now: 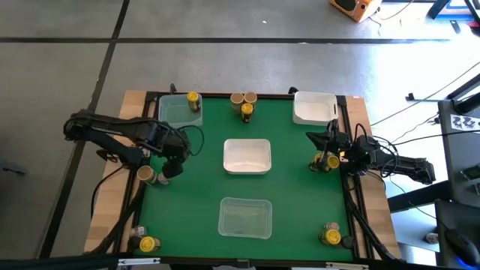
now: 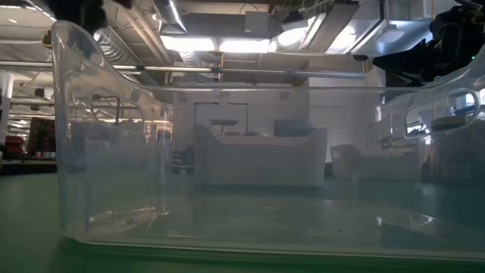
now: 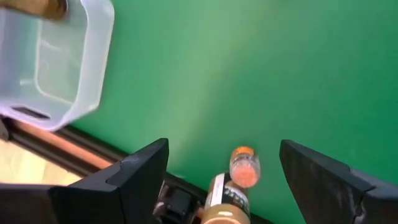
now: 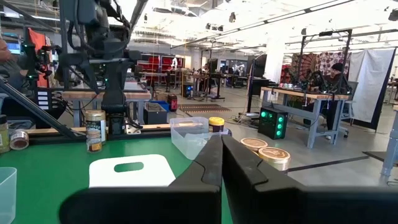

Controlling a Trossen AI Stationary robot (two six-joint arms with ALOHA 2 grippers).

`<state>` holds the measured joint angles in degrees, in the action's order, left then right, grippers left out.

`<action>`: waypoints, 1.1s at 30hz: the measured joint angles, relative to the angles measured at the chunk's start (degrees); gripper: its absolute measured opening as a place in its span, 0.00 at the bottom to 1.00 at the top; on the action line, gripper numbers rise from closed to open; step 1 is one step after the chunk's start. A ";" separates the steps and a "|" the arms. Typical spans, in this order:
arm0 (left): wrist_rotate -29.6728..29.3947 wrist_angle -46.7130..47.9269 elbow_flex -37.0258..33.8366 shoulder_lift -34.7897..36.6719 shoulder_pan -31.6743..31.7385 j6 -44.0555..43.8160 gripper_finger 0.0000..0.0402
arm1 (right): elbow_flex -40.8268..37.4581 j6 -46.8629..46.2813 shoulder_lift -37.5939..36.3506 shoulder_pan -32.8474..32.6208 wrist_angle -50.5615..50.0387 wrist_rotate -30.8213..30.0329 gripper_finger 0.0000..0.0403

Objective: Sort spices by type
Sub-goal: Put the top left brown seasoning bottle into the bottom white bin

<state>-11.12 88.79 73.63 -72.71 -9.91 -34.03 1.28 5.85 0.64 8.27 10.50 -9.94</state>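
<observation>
My left gripper (image 1: 171, 166) hung at the table's left edge, fingers (image 3: 140, 171) spread wide. My right gripper (image 1: 327, 147) sat near the right edge, fingers (image 4: 208, 163) closed together.

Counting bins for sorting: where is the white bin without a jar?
In the high view, one white bin sits mid-table, with the clear bin at the near edge.

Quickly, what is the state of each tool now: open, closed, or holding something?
Left tool: open, holding nothing, above a spice jar.
Right tool: closed, nothing visible between its fingers.
</observation>
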 joint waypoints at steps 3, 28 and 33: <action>1.79 -0.75 -3.95 0.68 -1.21 -0.88 0.76 | 0.00 0.00 0.01 -0.02 0.02 -0.02 0.02; 14.96 -16.38 -26.54 0.13 -4.42 -1.65 0.76 | 0.00 -0.21 -0.02 0.00 0.09 -0.17 0.02; 16.71 -16.55 -28.90 -1.02 -4.42 -2.03 0.76 | 0.00 -0.20 -0.02 0.01 0.09 -0.17 0.02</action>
<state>5.59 72.24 44.73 -73.73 -14.33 -36.06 1.28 5.65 0.62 8.27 10.59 -10.11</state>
